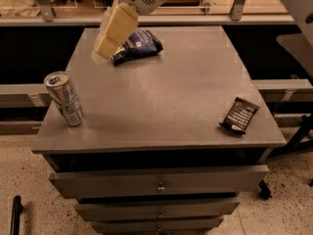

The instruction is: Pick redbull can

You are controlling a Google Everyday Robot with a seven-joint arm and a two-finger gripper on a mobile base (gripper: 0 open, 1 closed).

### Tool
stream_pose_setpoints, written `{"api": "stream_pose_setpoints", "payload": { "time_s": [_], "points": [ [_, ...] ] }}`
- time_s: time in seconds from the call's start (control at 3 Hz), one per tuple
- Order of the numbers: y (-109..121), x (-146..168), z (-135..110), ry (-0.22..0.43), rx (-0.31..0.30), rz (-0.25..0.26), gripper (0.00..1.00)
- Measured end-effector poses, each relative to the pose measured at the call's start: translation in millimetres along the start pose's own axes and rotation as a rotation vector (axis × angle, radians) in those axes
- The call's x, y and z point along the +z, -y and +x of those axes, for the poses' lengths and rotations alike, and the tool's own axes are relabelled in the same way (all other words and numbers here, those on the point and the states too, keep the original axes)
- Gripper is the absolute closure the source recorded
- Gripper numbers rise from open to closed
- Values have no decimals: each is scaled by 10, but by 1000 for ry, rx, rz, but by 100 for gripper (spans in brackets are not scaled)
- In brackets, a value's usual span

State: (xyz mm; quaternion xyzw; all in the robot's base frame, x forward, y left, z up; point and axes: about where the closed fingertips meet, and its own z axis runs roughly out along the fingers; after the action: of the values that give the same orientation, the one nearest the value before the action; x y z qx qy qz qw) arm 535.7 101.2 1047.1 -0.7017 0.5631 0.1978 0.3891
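Note:
The redbull can (64, 98), slim, silver and blue with a shiny top and pull tab, stands upright near the front left corner of the grey table (166, 102). My gripper (101, 52), cream-coloured under a white arm, hangs above the back left of the table. It is well behind and to the right of the can, not touching it, with nothing seen in it.
A dark blue snack bag (137, 45) lies at the back of the table, just right of my gripper. A flat black bar wrapper (239, 114) lies near the front right edge. Drawers (159, 182) sit below the tabletop. A rail and shelf run behind the table.

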Motion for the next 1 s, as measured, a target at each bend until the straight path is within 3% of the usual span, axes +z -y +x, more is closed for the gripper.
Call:
{"api": "stream_pose_setpoints", "payload": {
  "time_s": [0.33,0.67,1.0],
  "points": [
    [-123,240,184,109,133,-27,0],
    [-94,482,216,211,154,-4,0],
    [-69,739,249,254,142,7,0]
  ]
}}
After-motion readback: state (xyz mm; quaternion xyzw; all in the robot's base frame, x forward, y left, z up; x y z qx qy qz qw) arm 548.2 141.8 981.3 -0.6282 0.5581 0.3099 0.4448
